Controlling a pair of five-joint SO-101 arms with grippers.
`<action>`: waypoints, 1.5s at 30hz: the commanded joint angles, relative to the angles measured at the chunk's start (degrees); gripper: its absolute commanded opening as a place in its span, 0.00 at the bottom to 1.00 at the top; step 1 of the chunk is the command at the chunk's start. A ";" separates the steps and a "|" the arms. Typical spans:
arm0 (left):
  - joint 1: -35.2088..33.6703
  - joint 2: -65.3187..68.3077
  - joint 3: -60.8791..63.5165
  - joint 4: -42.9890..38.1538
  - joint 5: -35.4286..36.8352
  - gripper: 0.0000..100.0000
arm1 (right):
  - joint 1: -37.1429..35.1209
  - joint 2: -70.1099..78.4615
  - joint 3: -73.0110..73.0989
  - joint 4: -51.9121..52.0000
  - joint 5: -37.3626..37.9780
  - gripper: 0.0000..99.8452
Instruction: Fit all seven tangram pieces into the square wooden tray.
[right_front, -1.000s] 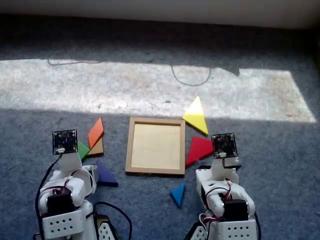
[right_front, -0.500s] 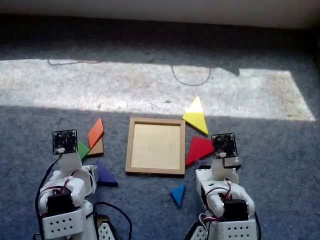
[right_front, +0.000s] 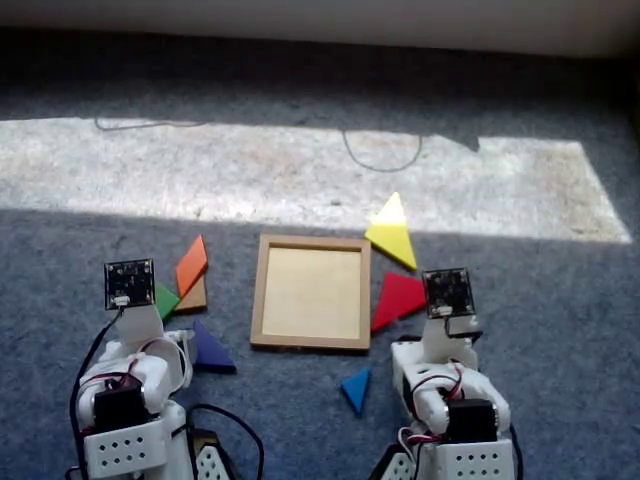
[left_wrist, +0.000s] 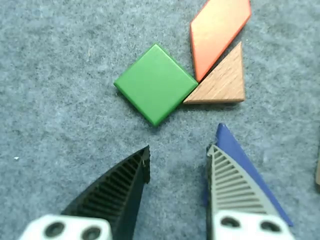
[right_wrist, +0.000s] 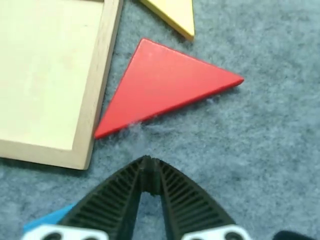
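The square wooden tray (right_front: 264, 290) lies bare on the carpet between the arms. Left of it lie an orange parallelogram (right_front: 191, 265), a wood-coloured triangle (right_front: 194, 295), a green square (right_front: 166, 299) and a dark blue triangle (right_front: 211, 349). To its right are a yellow triangle (right_front: 393, 233) and a red triangle (right_front: 399, 298), and in front of its right front corner a small light blue triangle (right_front: 356, 388). My left gripper (left_wrist: 177, 155) is open just short of the green square (left_wrist: 155, 83), one finger over the dark blue triangle (left_wrist: 235, 150). My right gripper (right_wrist: 149, 163) is shut, just short of the red triangle (right_wrist: 162, 86).
Grey carpet covers the floor, with a sunlit band behind the tray. A thin cable (right_front: 380, 160) lies in that band. The tray's corner (right_wrist: 82, 150) is close beside the right gripper's tips.
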 joint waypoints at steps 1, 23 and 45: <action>-0.48 -2.86 1.10 0.44 0.18 0.19 | 3.03 -0.40 -2.77 -1.98 0.26 0.01; -0.48 -2.86 1.10 0.44 0.18 0.19 | -5.49 51.21 -44.97 -0.40 -33.32 0.24; -0.48 -2.86 1.10 0.44 0.18 0.19 | -10.51 97.36 -62.73 -14.64 -58.73 0.45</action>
